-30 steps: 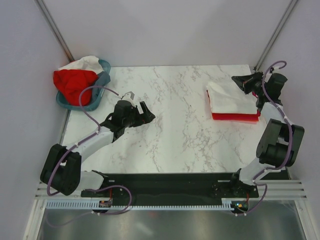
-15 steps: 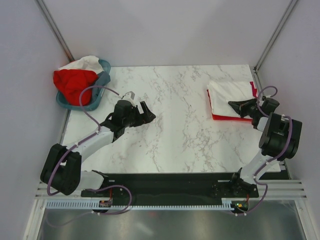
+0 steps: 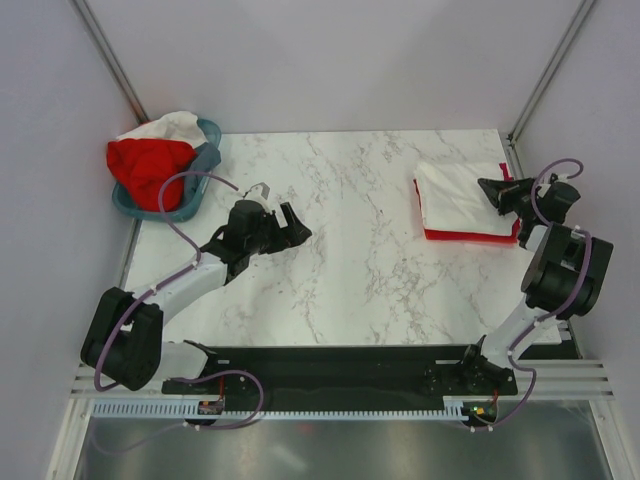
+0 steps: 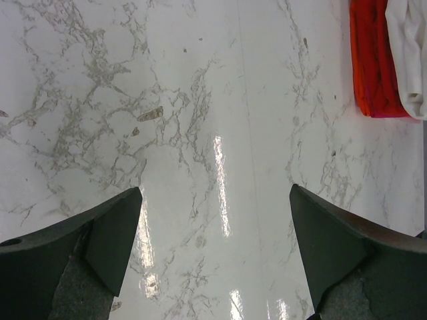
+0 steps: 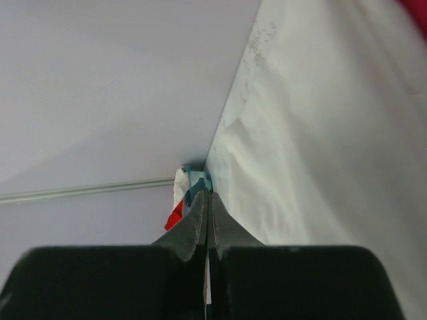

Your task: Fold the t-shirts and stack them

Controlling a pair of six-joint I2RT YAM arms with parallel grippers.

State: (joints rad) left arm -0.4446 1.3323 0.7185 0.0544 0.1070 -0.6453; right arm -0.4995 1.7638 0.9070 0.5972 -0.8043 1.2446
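Roughly midway, I judge. Marble table (image 3: 370, 260) carries everything. Folded stack sits at the far right corner: white t-shirt (image 3: 460, 195) on top, squared off, with a red layer (image 3: 470, 235) showing under its near edge. In the left wrist view that lower edge reads orange-red with a pink hem, so possibly more than one shirt beneath; exact count can't be told.

Teal basket (image 3: 128, 205) is at the far left corner, hanging partly off the table edge. It holds a crumpled red t-shirt (image 3: 150, 165), a crumpled white t-shirt (image 3: 170, 125) behind it and a blue-grey one to the right, all unfolded. Those are what's left to do: pull out, fold, add to the stack.

Left gripper (image 3: 297, 224) hovers over bare marble left of centre, between basket and stack, claw spread wide, nothing in it; the wrist view shows only table between the fingers (image 4: 113, 233).

Right gripper (image 3: 487, 186) sits at the right edge of the stack, over the white top shirt, claw pinched fully together, no cloth between the jaws. Whether it touches the cloth can't be told.
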